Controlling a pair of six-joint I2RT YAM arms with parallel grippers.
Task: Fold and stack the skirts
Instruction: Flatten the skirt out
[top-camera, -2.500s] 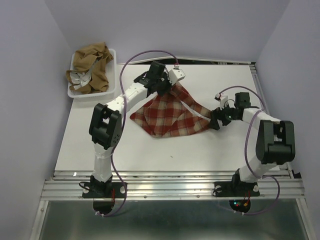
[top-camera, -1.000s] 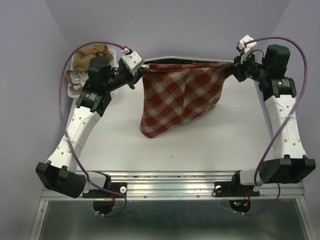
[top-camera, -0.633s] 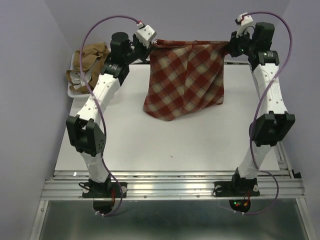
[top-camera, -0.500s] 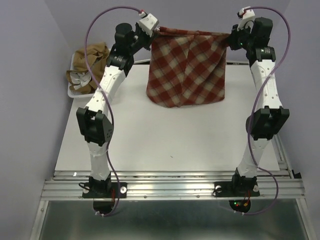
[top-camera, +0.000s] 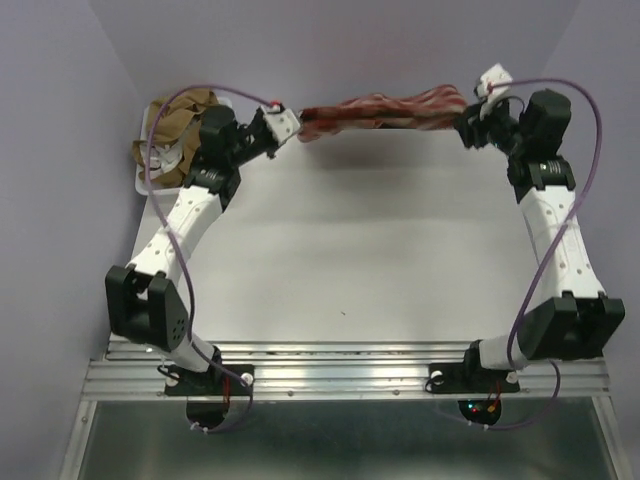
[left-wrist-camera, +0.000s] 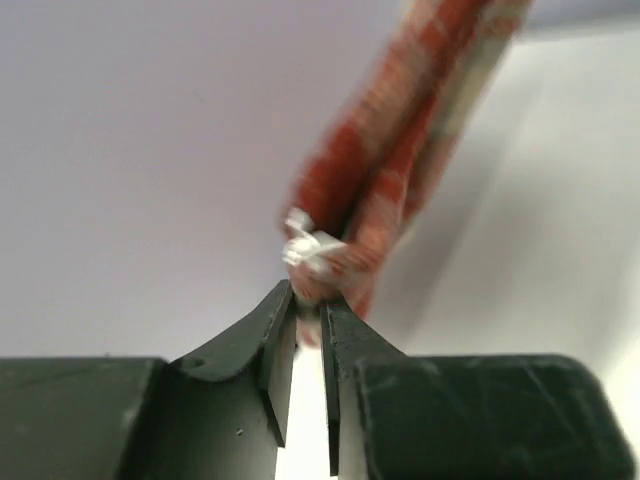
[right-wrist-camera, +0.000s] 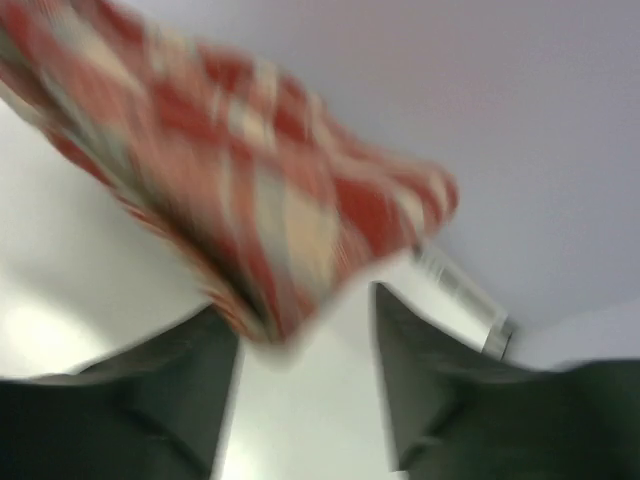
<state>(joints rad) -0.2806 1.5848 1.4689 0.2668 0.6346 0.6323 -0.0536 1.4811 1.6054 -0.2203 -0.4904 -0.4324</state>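
The red-and-cream plaid skirt (top-camera: 380, 108) hangs in the air as a blurred, bunched band over the table's far edge, between my two grippers. My left gripper (top-camera: 291, 128) is shut on one corner of it; in the left wrist view the jaws (left-wrist-camera: 308, 300) pinch the cloth (left-wrist-camera: 400, 150) and a white tag. My right gripper (top-camera: 468, 118) is at the other end. In the right wrist view its jaws (right-wrist-camera: 305, 320) stand wide apart, with the blurred skirt (right-wrist-camera: 250, 200) at the tip of the left finger. The tan-brown skirts (top-camera: 178, 120) lie heaped at the back left.
The tan skirts sit in a white tray (top-camera: 143, 181) at the table's back left corner, partly hidden by my left arm. The white table (top-camera: 350, 240) lies below the lifted skirt. Purple walls close in behind and at both sides.
Both arms have risen and swung the skirt toward the back wall. It no longer hangs flat but is a bunched, horizontal band. The right jaws now stand apart.
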